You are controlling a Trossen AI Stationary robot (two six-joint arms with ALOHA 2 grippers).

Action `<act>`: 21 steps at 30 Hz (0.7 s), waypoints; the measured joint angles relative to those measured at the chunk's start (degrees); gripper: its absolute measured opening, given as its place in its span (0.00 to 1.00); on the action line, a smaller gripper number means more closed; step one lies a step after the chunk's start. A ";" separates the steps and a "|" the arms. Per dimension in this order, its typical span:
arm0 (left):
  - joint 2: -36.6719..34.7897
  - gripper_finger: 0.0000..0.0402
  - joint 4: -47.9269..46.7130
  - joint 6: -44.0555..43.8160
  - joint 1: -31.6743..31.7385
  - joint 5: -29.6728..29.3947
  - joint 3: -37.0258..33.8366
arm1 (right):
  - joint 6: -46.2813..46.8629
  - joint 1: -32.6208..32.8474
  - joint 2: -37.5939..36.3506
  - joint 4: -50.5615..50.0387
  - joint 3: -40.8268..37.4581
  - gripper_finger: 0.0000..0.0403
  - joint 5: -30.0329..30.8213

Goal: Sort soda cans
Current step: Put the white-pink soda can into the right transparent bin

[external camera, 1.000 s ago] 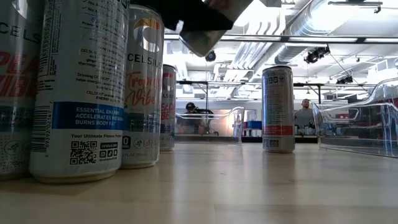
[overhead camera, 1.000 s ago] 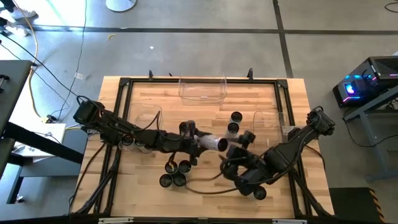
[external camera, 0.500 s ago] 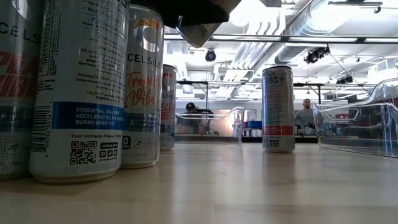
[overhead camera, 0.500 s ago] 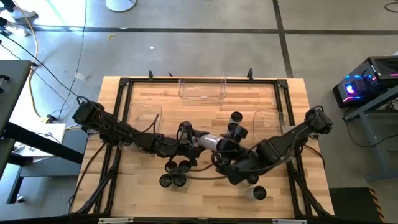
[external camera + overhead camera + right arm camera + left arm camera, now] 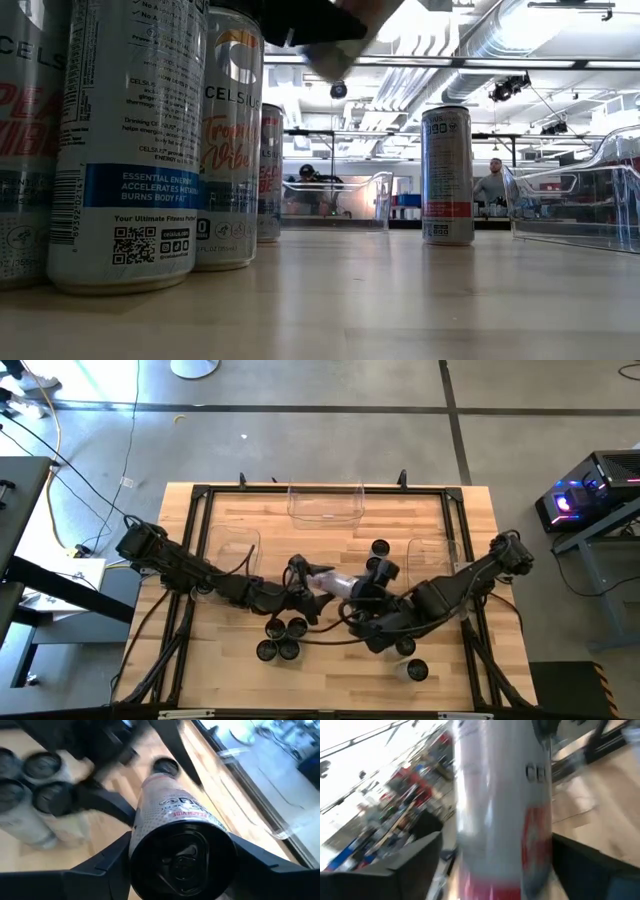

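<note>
One soda can [image 5: 340, 583] lies on its side in the air over the table's middle, between both grippers. My right gripper [image 5: 366, 592] is shut on its right end; the right wrist view shows the dark lid [image 5: 182, 857] end-on. My left gripper [image 5: 314, 582] is open, its fingers [image 5: 422, 865] standing on either side of the can's left end [image 5: 502, 810]. Four cans [image 5: 281, 637] stand grouped near the front left, and they loom large in the low view [image 5: 130, 140]. Two more cans [image 5: 378, 550] stand right of centre. My right gripper pinches the can's wall just behind the lid end [image 5: 141, 831] between its two fingers [image 5: 107, 857], one on each opposite side. The fingers come from the table's right, slanting down, and lie along the can. The can is tilted, its right end higher, and lifted clear of the table.
Clear plastic bins stand at the far middle [image 5: 325, 502], the left [image 5: 236, 546] and the right [image 5: 432, 552]. Two cans stand near the front right, and another [image 5: 298, 565] stands behind my left gripper. A black frame [image 5: 200, 495] rims the wooden table.
My right gripper has moved toward the table's left, up to the can that my left gripper held out, and has taken hold of its right end. My left gripper's fingers have spread off the can. The can has stayed lifted and tilted.
</note>
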 joint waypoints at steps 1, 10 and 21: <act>-0.45 0.91 -0.88 -0.18 -0.01 -1.98 0.00 | 1.67 0.49 -0.10 -3.24 1.32 0.59 0.41; -8.19 0.98 -11.77 -8.86 0.38 -2.36 -1.11 | 13.26 3.06 -4.25 -19.31 6.13 0.59 -10.18; -18.60 0.98 -12.30 -17.69 0.43 0.54 -10.73 | 28.66 3.91 -24.13 -19.92 -10.51 0.59 -18.29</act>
